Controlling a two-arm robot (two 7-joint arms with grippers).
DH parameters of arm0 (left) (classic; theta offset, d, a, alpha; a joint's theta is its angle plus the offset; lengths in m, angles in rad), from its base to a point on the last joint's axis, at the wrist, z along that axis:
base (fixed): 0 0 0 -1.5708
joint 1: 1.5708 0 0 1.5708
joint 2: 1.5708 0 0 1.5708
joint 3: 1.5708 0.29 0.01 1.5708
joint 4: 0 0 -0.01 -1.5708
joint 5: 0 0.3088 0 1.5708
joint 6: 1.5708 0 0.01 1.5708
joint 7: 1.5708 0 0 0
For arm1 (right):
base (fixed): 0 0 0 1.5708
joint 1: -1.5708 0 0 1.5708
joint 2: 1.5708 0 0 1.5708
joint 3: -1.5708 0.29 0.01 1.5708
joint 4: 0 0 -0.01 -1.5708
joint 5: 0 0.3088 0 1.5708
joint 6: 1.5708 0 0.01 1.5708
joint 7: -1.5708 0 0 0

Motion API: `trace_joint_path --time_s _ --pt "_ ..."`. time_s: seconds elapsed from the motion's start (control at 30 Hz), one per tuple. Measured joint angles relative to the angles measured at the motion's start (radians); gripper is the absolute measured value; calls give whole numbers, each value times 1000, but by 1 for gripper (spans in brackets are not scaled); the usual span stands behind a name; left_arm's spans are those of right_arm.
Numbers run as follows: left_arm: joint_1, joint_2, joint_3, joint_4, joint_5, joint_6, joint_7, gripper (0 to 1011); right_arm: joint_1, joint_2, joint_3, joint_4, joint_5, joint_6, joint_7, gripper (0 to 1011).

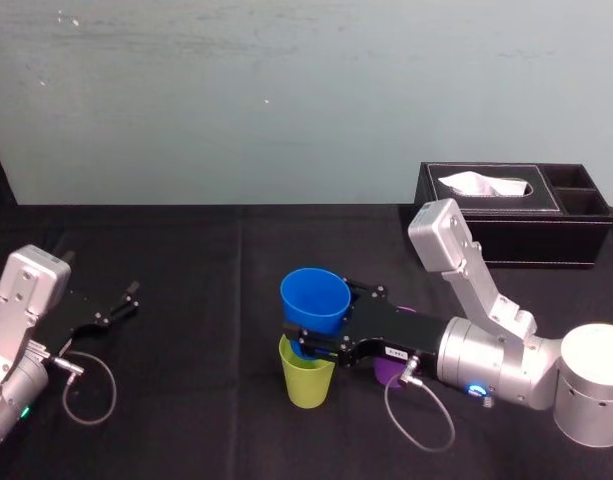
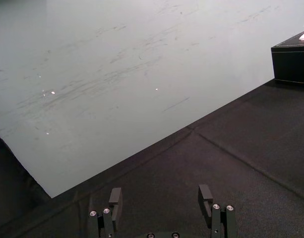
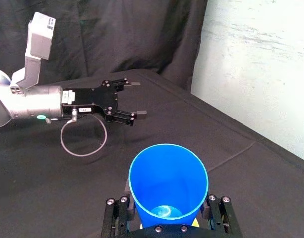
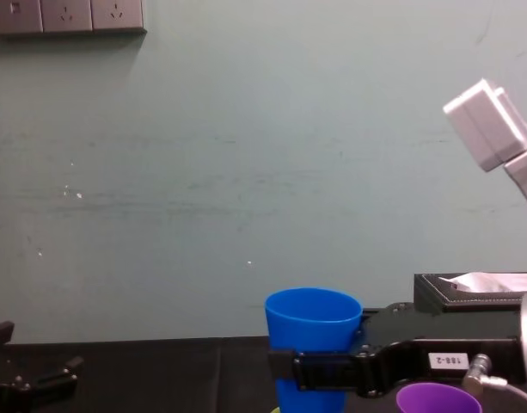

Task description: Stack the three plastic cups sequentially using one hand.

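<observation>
My right gripper (image 1: 308, 338) is shut on the blue cup (image 1: 314, 298), with a finger on each side of its lower wall, as the right wrist view shows around the blue cup (image 3: 167, 183). The cup is upright, its base at the mouth of the yellow-green cup (image 1: 307, 378), which stands on the black cloth directly beneath it. The purple cup (image 1: 389, 372) stands just right of them, mostly hidden under my right forearm; its rim shows in the chest view (image 4: 437, 400). My left gripper (image 1: 116, 305) rests open and empty at the far left.
A black leather tissue box (image 1: 506, 215) stands at the back right of the table (image 1: 216, 270). A loose cable loop (image 1: 91, 390) hangs by my left wrist, another (image 1: 418, 415) under my right wrist. A pale wall rises behind the table.
</observation>
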Motion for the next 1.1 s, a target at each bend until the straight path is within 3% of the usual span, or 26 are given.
trace_joint_path --time_s 1.1 --pt "0 0 0 0 0 0 0 1000 63 -36 -48 129 -24 -62 31 723"
